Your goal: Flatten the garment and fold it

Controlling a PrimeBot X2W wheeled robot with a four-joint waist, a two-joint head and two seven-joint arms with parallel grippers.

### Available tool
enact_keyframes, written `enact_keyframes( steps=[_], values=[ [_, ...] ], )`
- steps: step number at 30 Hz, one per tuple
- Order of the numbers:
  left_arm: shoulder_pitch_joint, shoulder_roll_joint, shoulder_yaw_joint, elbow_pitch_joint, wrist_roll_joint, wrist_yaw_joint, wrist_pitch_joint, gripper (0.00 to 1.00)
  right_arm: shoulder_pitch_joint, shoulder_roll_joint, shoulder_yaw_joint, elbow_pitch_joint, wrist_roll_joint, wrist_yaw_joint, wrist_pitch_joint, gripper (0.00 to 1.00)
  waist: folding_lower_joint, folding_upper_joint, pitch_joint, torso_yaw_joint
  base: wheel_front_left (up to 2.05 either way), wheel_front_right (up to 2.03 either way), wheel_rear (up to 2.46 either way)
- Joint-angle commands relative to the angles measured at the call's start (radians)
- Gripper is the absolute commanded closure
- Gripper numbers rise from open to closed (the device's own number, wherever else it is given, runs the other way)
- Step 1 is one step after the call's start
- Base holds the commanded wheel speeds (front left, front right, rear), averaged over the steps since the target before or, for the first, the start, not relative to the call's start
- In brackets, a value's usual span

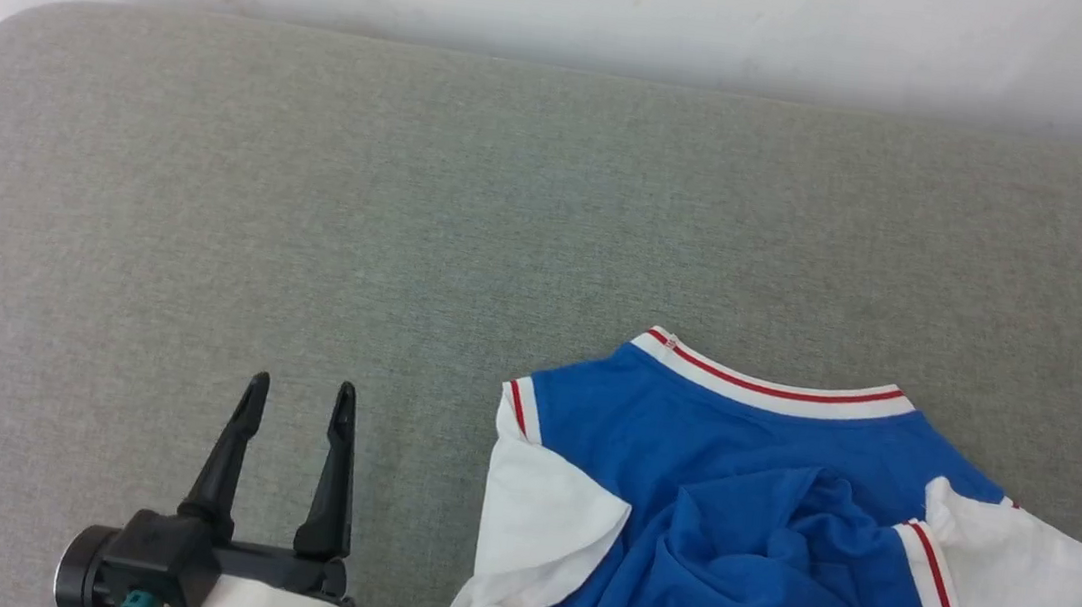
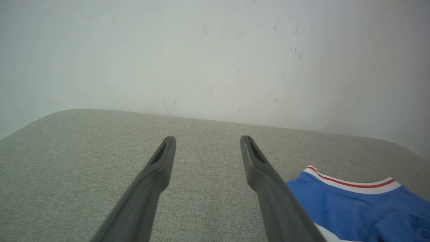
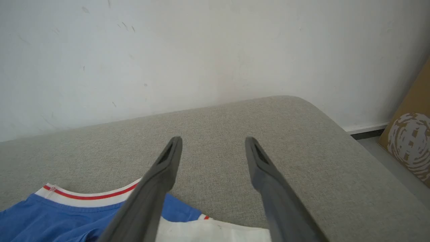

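A: While the garment lies bunched up on the near right of the grey cushion, what does the left gripper hold?
B: Nothing. Its 2 fingers are spread apart over bare cushion, left of the garment.
A: And the right gripper?
B: Also spread apart and empty, just by the garment's right white sleeve.
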Motion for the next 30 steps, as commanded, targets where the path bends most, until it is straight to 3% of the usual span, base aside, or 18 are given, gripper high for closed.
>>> enact_keyframes(
  steps=[1, 3, 8, 14, 19, 30],
  values=[
    [-0.005, 0.008, -0.009, -0.009, 0.026, -0.004, -0.005, 0.00, 0.000, 0.003, -0.006, 0.008, 0.008, -0.001, -0.014, 0.00, 0.0000, 0.0000, 0.003, -0.005, 0.00, 0.00, 0.00],
    [-0.011, 0.014, -0.023, -0.012, 0.046, -0.005, 0.000, 0.00, -0.004, 0.003, -0.009, 0.014, 0.010, -0.001, -0.021, 0.00, 0.0000, 0.0000, 0.004, -0.006, 0.00, 0.00, 0.00],
    [-0.047, 0.053, -0.161, -0.051, 0.086, -0.084, 0.211, 0.00, -0.038, 0.004, -0.017, 0.026, 0.013, -0.001, -0.031, 0.00, 0.0000, 0.0000, 0.021, -0.005, 0.00, 0.00, 0.00],
    [-0.011, 0.117, -0.267, -0.081, 0.079, -0.116, 0.422, 0.00, -0.041, 0.004, 0.002, 0.051, 0.033, -0.001, -0.030, 0.00, 0.0000, 0.0000, 0.040, 0.003, 0.00, 0.00, 0.00],
    [0.027, 0.121, -0.306, -0.083, 0.042, -0.121, 0.479, 0.00, -0.038, 0.004, 0.009, 0.058, 0.038, -0.001, -0.029, 0.00, 0.0000, 0.0000, 0.051, 0.012, 0.00, 0.00, 0.00],
    [-0.026, 0.161, -0.373, 0.111, 0.068, -0.126, 0.497, 0.00, -0.053, 0.004, 0.020, 0.043, 0.029, -0.001, -0.007, 0.00, 0.0000, 0.0000, 0.063, 0.028, 0.00, 0.00, 0.00]
  ],
)
